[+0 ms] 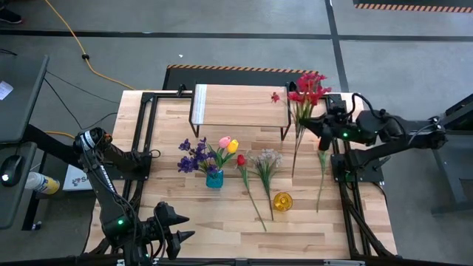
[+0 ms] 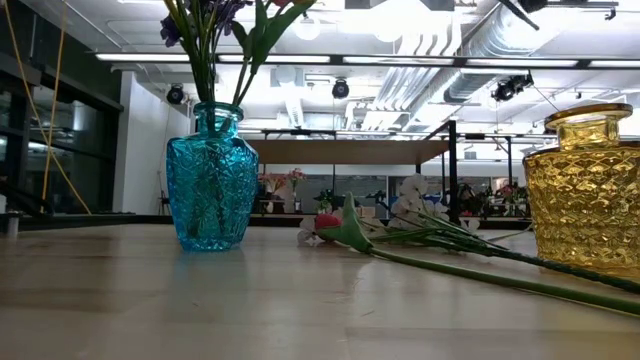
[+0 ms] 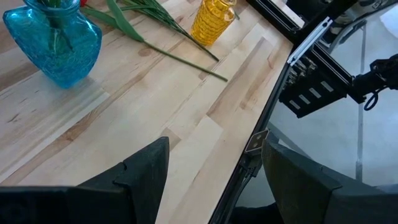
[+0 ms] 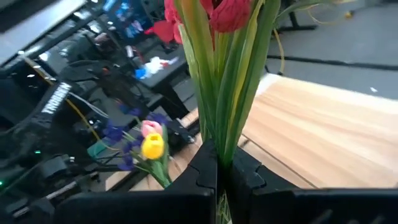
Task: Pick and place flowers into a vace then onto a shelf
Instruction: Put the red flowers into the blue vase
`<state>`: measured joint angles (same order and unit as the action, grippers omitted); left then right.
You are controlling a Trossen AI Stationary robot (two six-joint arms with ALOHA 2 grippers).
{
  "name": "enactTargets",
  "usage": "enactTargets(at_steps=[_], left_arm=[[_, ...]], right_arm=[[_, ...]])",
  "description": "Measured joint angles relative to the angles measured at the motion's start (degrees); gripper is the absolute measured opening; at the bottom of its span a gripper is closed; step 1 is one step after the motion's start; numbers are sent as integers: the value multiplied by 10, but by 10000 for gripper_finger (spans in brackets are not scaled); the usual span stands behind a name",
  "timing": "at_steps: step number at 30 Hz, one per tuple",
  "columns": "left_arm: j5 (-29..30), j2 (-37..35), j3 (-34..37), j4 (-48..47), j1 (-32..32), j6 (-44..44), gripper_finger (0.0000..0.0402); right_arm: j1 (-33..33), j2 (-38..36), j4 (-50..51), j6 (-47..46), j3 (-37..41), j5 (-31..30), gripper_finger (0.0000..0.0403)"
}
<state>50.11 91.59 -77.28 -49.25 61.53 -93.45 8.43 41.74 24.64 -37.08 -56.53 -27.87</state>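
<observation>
Two bare stretches of worktop [image 1: 177,214] give you room: the plank area in front of the blue vase [image 1: 214,178] toward the near edge, and the strip between the vase and the left frame rail. Your right jaws [image 1: 319,127] sit at the far right corner of the worktop, just off the right end of the shelf [image 1: 240,105], and they are clenched on the green stems of a bunch of red flowers [image 1: 307,90]; in the right wrist view the stems [image 4: 219,93] rise straight out from between the closed fingers with the red blooms above. The blooms hang over the shelf's right end and the black frame there, so that corner is tight. Your left jaws [image 1: 176,227] rest at the near left edge of the worktop, released and holding nothing, with bare wood and the worktop's metal edge showing between the fingers in the left wrist view. The blue vase stands near the middle of the worktop and already carries purple, pink and yellow flowers [image 1: 207,152]. Just to its right lie a red-budded stem [image 1: 248,186] and a white-bloomed stem [image 1: 266,168], both flat on the wood, their stems running toward the near edge. A yellow vase [image 1: 282,201] stands upright beside those stems' lower ends. One more thin stem [image 1: 321,174] lies along the right edge, beside the right arm's base.
</observation>
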Motion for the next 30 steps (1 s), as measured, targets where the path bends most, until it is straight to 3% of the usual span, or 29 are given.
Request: enactTargets(at_steps=[12,30], left_arm=[[0,0,0,1,0,1,287],[-3,0,0,3,0,1,287]], right_arm=[[5,46,-145,110,0,60,2],[134,183,-428,344,0,55,3]])
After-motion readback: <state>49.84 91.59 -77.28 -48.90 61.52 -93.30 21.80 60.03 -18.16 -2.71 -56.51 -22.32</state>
